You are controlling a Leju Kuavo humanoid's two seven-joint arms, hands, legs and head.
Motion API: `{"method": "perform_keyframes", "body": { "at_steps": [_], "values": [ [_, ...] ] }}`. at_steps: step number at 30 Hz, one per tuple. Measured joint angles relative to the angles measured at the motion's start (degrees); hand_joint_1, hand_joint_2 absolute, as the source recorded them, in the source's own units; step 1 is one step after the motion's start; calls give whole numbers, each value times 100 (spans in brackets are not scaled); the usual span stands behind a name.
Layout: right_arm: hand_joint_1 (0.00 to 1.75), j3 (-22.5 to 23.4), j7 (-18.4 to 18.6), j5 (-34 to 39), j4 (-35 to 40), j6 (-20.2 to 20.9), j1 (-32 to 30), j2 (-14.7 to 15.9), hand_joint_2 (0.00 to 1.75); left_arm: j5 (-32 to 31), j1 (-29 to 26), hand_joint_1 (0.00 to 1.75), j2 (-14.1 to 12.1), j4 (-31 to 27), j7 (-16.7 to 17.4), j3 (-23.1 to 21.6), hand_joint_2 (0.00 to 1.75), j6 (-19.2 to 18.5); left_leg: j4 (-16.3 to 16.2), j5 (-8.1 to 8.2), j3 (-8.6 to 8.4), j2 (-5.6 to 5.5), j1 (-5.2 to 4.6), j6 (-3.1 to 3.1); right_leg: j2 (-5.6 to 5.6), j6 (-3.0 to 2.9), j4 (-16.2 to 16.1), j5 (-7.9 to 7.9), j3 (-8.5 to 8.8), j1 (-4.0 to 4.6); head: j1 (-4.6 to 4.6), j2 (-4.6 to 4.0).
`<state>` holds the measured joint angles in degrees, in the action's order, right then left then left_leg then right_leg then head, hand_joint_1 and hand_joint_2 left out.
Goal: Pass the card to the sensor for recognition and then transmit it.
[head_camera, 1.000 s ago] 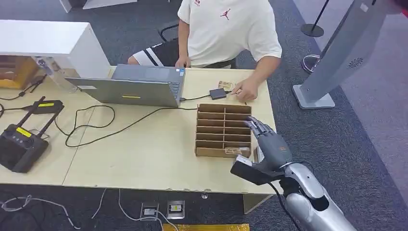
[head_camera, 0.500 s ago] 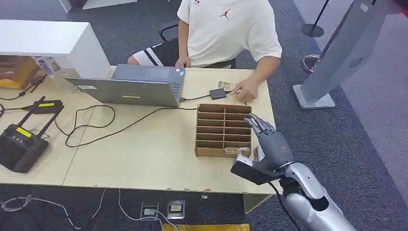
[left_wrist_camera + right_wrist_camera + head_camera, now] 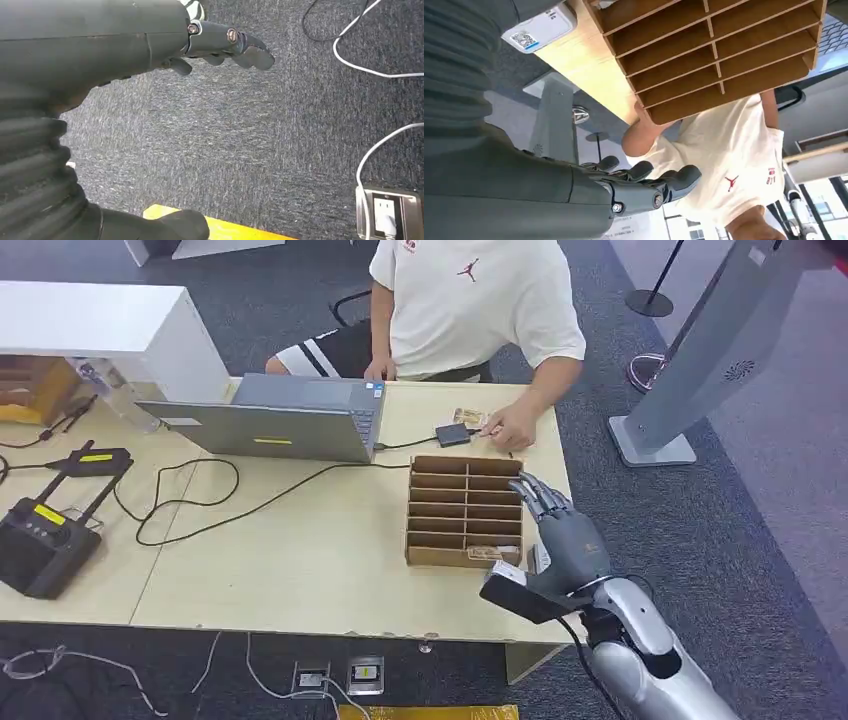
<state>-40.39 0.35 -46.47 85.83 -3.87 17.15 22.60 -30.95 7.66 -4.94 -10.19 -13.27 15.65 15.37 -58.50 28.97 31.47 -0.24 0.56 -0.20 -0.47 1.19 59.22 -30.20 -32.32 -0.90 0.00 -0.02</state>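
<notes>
Box: on table, slotted.
Card: in box's nearest row, right side.
Right hand: just right of box, fingers spread, empty.
Left hand: over carpet, away from box, loosely open, empty.
Sensor: behind box, by person's hand.

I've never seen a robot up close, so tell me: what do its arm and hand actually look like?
The right arm is a rounded silver shell with a black cable running along it. A dark box with a white label sits at the wrist. The right hand is dark grey metal with jointed, human-like fingers. Up close, the left hand is the same dark grey, with visible screws and a black ribbed cover at the wrist.
</notes>
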Motion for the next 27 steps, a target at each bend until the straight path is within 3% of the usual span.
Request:
{"method": "perform_keyframes", "body": {
  "at_steps": [7,13,27],
  "values": [
    [0,4,64,118,22,-92,-7,-4,175,2,2,0,-2,0,0,0,175,15,0,0,0,0,0,0,0,0,0,0,-1,0,-2,0],
    [0,149,225,332,487,-79,-51,148,175,46,-17,0,-13,0,-24,2,175,39,0,0,-1,0,0,0,2,0,0,0,-1,0,-2,0],
    [0,269,122,341,822,-4,-181,230,175,83,-18,0,-15,0,-48,4,175,70,0,0,-1,0,0,0,1,0,0,0,0,0,-2,0]
  ]
}}
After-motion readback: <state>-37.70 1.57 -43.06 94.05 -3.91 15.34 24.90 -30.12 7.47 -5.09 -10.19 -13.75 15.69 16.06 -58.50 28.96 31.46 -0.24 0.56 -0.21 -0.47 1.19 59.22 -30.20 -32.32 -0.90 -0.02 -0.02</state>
